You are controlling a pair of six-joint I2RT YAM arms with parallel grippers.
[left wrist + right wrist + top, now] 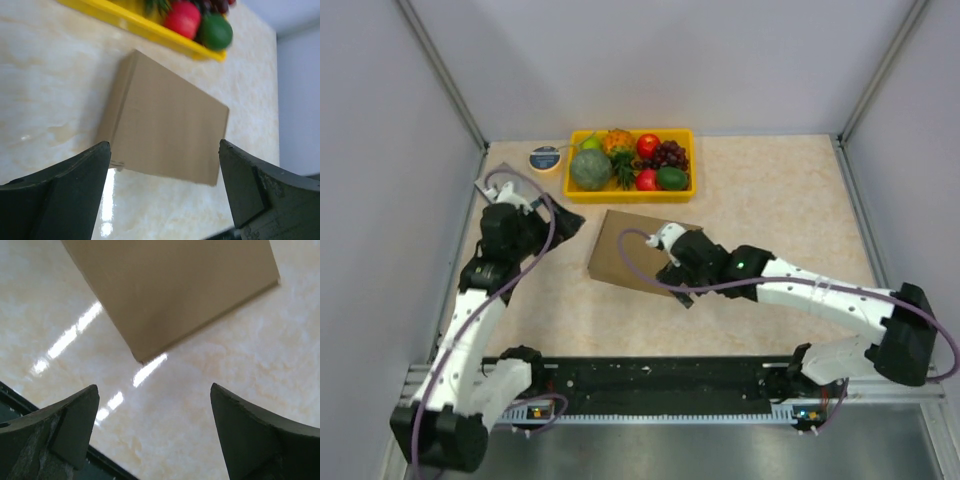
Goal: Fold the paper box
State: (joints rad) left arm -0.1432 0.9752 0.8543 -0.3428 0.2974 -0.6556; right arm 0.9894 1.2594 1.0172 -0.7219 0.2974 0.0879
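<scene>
Left wrist view: paper box [167,132] closed, light, stiff cardboard, ahead of spread empty fingers [75,195]; grab by its edges, right gripper [155,435] also released.

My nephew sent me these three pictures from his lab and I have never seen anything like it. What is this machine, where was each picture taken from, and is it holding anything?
These are two robot arms bolted at the near edge of a table. The wide picture comes from a fixed camera above and behind them. The other two come from small cameras on each wrist, so the dark shapes at the bottom are that arm's own fingers.

On the table lies a folded, closed paper box, a yellow tray of fruit behind it, and a small round blue object beside the tray.

The left gripper and right gripper are both open and hold nothing; the box lies free on the table between them.
</scene>
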